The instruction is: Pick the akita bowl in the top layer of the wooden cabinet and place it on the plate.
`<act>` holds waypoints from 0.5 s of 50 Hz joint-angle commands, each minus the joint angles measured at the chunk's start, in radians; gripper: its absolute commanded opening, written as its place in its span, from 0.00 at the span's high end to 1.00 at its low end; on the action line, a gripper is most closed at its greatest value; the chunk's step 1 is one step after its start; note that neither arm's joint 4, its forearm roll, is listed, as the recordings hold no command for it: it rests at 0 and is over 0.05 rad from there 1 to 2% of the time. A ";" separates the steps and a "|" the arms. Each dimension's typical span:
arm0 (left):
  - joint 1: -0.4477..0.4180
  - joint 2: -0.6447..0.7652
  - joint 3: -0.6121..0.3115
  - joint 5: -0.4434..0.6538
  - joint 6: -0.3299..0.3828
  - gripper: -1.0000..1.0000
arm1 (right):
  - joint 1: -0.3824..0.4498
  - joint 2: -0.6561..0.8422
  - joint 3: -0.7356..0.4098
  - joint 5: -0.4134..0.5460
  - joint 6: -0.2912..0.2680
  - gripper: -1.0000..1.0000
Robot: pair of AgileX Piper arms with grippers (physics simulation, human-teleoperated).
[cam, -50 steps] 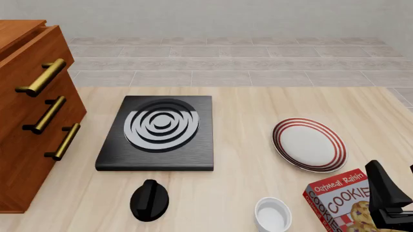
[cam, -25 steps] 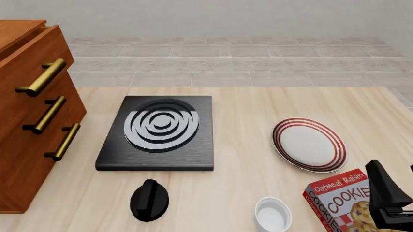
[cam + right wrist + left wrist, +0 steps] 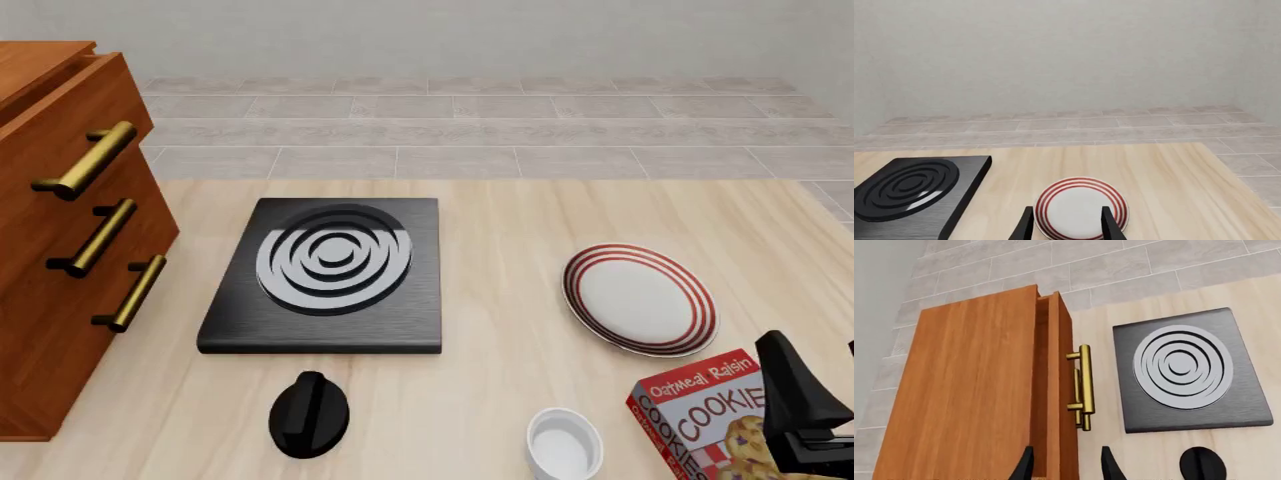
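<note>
The wooden cabinet (image 3: 54,270) stands at the table's left edge. Its top layer (image 3: 83,110) is pulled out a little, so a narrow dark gap (image 3: 1043,365) shows behind the drawer front. The brass handle (image 3: 1085,386) is free. My left gripper (image 3: 1066,471) hovers open above the cabinet's front edge, holding nothing. The akita bowl is hidden. The plate (image 3: 638,298) lies bare at the right. My right gripper (image 3: 1067,231) is open just short of the plate (image 3: 1081,207), and one of its fingers (image 3: 790,375) shows at the front right corner.
A black stove (image 3: 327,270) with a ringed burner sits mid-table. A black knob-like object (image 3: 310,415) lies in front of it. A plain white cup-like bowl (image 3: 563,445) and a cookie box (image 3: 707,420) stand near the front edge beside my right arm.
</note>
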 commanded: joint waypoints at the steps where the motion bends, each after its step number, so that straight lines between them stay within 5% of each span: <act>1: 0.024 0.014 0.017 0.007 -0.003 0.00 | 0.001 0.000 0.001 0.000 -0.002 0.00; 25: 0.057 0.023 0.119 -0.024 -0.002 0.00 | 0.000 0.001 -0.003 0.002 -0.001 0.00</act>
